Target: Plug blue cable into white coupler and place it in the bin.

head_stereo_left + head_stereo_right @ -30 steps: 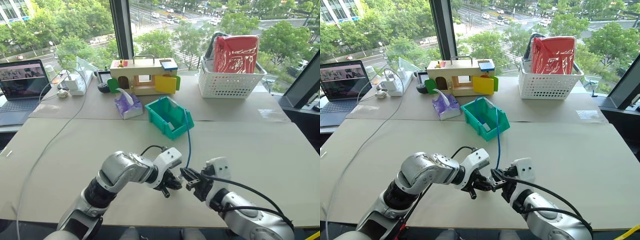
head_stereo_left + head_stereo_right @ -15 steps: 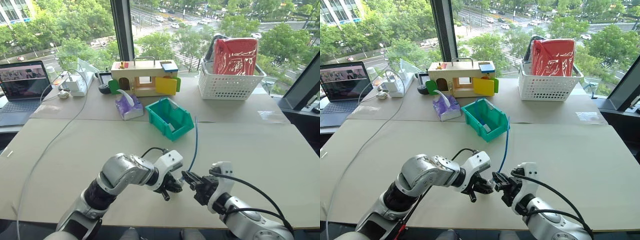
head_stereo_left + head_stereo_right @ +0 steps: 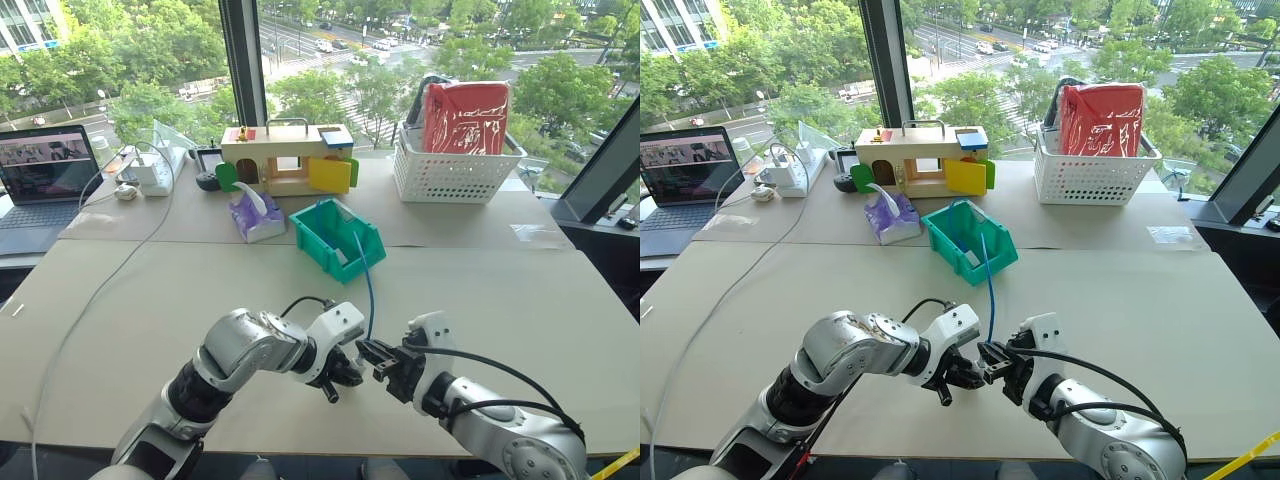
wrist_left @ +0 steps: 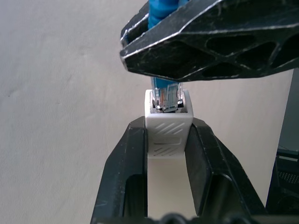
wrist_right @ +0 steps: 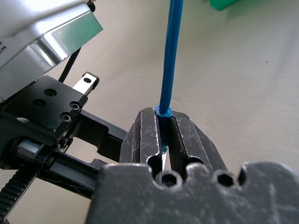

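Meeting low over the near edge of the tabletop [image 3: 520, 300], just in front of the camera: left gripper [image 3: 345, 372] and right gripper [image 3: 372, 353], tips almost touching. Left gripper clamping the coupler [image 4: 168, 127] between its two black fingers [image 4: 124, 175], socket facing the other gripper. Right gripper closing tightly on the cable [image 5: 169, 60] just behind its plug, fingers [image 5: 142, 135] pressing on either side of the blue cord. Plug sitting in the mouth of the coupler, clear tip and blue boot showing above the white rim; impossible to tell whether fully seated. Cable rising from the right gripper in a gentle curve, free end hanging in the air in front of the bin [image 3: 318, 232], not touching the tabletop. Bin resting farther back near the middle of the tabletop, cut-away front turned toward the robot's right, a small white item lying inside. Sitting just left of the bin: a purple tissue pack [image 3: 256, 212]. Standing behind both: a wooden toy box [image 3: 285, 156] with coloured flaps. Standing at the far right: a white basket [image 3: 455, 170] holding a red bag [image 3: 462, 115]. Sitting at the far left: an open laptop [image 3: 45, 175] and a power strip [image 3: 150, 170], with a thin white cord [image 3: 95, 295] trailing from there across the tabletop toward the near edge.
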{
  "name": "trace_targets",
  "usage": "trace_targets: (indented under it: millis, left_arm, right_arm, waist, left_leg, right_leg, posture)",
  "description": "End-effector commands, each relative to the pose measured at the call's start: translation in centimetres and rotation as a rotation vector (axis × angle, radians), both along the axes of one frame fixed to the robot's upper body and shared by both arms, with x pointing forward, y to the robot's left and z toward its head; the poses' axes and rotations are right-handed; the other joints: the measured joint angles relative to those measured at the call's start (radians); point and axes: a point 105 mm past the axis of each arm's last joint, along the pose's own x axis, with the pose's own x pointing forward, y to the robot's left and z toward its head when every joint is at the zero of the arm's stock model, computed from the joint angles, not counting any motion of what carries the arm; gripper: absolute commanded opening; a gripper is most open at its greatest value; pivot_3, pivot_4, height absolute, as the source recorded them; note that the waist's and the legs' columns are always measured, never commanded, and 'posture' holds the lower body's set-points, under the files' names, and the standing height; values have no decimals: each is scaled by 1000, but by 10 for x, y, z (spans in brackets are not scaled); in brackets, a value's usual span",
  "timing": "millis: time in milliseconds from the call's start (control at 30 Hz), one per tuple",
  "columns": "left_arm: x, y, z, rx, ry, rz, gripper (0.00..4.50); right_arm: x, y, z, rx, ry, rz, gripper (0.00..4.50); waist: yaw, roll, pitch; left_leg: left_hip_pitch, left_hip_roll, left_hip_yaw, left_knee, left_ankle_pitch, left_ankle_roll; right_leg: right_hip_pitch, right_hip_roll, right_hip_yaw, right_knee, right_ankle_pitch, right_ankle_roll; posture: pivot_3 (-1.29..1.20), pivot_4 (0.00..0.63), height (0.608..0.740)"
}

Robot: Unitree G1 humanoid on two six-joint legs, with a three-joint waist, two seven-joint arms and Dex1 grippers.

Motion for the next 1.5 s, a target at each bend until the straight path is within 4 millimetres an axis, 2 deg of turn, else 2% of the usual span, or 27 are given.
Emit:
trace_targets:
  millis: [33, 233, 400, 533, 633, 767, 800, 900, 1000, 1167, 1300, 1500]
  left_arm:
    - [1, -12, 23, -81, -100, -30, 644]
    - [1, -12, 23, -83, -97, -26, 644]
    - [1, -12, 23, -84, -97, -26, 644]
    - [1, -12, 23, -84, -98, -24, 644]
    - [2, -12, 23, -87, -100, -22, 644]
    - [4, -13, 24, -96, -104, -26, 644]
    - [5, -13, 24, -96, -104, -33, 644]
    - [6, -11, 24, -91, -125, -95, 644]
    - [11, -13, 29, -138, -183, -146, 644]
    - [22, -20, 39, -289, -291, -225, 644]
    - [32, -22, 39, -401, -370, -226, 644]
    - [47, -17, 15, -414, -512, -205, 644]
  right_arm:
    - [-58, 18, -85, -167, 412, 198, 0]
    - [-66, 12, -91, -125, 451, 109, 0]
    - [-66, 20, -83, 85, 503, -20, 0]
    - [-61, 21, -79, 152, 508, -86, 0]
    - [-49, 14, -71, 160, 462, -146, 0]
    - [-25, -5, -49, 180, 339, -245, 0]
    - [-15, -14, -37, 214, 290, -291, 0]
    - [19, -45, 16, 418, 111, -459, 0]
    - [32, -63, 46, 518, 35, -531, 0]
    - [40, -72, 69, 559, -11, -556, 0]
    - [42, -73, 74, 558, -20, -562, 0]
    - [42, -75, 75, 524, -38, -578, 0]
  waist:
    - [0, 0, -2]
    - [1, 0, -6]
    - [4, -2, -13]
    - [5, -2, -13]
    - [5, -1, -13]
    - [6, 1, -10]
    - [6, 2, -8]
    - [6, 4, 0]
    - [8, 9, 12]
    - [4, 12, 20]
    - [5, 13, 21]
    - [5, 13, 22]
  left_leg:
    - [0, 0, 0, 0, 0, 0]
    - [2, 0, 0, -2, 0, 0]
    - [4, 0, 0, -6, -2, 2]
    - [7, 1, 0, -11, -2, 2]
    - [8, 1, 0, -13, -2, 2]
    - [7, 1, 0, -13, -2, 2]
    - [6, 0, 0, -12, -2, 2]
    - [0, 0, 0, -11, 0, 0]
    - [-7, 0, 0, -9, 3, -4]
    - [-9, -1, 0, -11, 2, -2]
    - [-11, -1, 0, -12, 2, -2]
    - [-10, -1, 0, -10, 2, -1]
  right_leg:
    - [0, 0, 0, 0, 0, 0]
    - [1, 0, 0, -2, 0, 0]
    - [3, 0, 0, -3, -3, -1]
    - [5, 0, 0, -5, -4, -2]
    - [4, 0, 0, -5, -4, -2]
    - [3, 0, 0, -5, -4, -2]
    - [2, 0, 0, -5, -4, -2]
    - [-2, 0, 0, -4, -3, -2]
    - [-7, 0, 1, -4, 1, -1]
    - [-10, 0, 1, -4, 2, -6]
    - [-11, 0, 1, -4, 2, -8]
    - [-11, 0, 1, -2, 2, -8]
  posture:
    - [0, 150, 740]
    - [0, 150, 740]
    - [0, 150, 740]
    - [0, 150, 740]
    - [0, 150, 740]
    - [0, 150, 740]
    - [0, 150, 740]
    - [0, 150, 740]
    - [0, 150, 740]
    - [0, 150, 740]
    - [0, 150, 740]
    - [0, 150, 740]
